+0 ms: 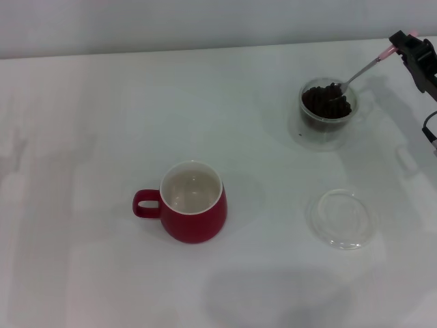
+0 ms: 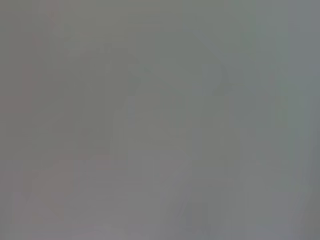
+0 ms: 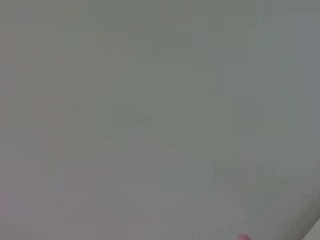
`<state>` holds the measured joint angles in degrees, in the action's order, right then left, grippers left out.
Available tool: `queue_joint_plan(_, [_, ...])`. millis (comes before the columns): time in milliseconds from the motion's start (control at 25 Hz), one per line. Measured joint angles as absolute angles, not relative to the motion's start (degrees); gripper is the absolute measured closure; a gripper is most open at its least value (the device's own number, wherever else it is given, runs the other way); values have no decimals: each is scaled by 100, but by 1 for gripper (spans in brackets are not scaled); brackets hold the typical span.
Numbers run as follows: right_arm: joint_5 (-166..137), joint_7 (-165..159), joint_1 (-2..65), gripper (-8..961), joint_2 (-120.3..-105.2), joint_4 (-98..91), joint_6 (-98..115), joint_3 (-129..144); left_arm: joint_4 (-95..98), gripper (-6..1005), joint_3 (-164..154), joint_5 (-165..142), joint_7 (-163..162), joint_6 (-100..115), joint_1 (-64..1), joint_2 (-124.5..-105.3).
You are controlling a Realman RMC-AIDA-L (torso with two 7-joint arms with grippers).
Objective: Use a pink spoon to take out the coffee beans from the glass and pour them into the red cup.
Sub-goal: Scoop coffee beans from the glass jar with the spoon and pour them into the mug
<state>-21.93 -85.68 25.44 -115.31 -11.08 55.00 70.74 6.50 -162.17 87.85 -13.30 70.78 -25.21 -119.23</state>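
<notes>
The glass [image 1: 328, 115] stands at the far right of the table, filled with dark coffee beans [image 1: 326, 100]. My right gripper [image 1: 403, 42] is at the far right edge and is shut on the pink spoon [image 1: 362, 71]. The spoon slants down to the left with its metal bowl resting in the beans. The red cup [image 1: 193, 202] stands near the middle of the table, white inside, handle to the left, with no beans visible in it. A pink tip of the spoon handle [image 3: 243, 237] shows in the right wrist view. The left gripper is out of view.
A flat clear round dish [image 1: 341, 219] lies on the white table [image 1: 102, 137] in front of the glass, to the right of the red cup. The left wrist view shows only a blank grey surface.
</notes>
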Motion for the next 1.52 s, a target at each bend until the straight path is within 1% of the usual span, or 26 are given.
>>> queue_joint_plan(800, [-2225, -9892, 2509, 708, -11501, -1122, 6473, 7564, 651, 107, -16216, 8876, -1343, 7049, -2521, -11925])
queue_joint_plan(1120, [-2218, -10475, 2594, 703, -11533, -1325, 6441, 8570, 687, 107, -16217, 8946, -1345, 7074, -2546, -11935])
queue_joint_plan(1520, [-2186, -10833, 2621, 696, -11545, -2258, 5799, 10092, 690, 106, -16216, 8947, -1345, 7073, -2578, -11936])
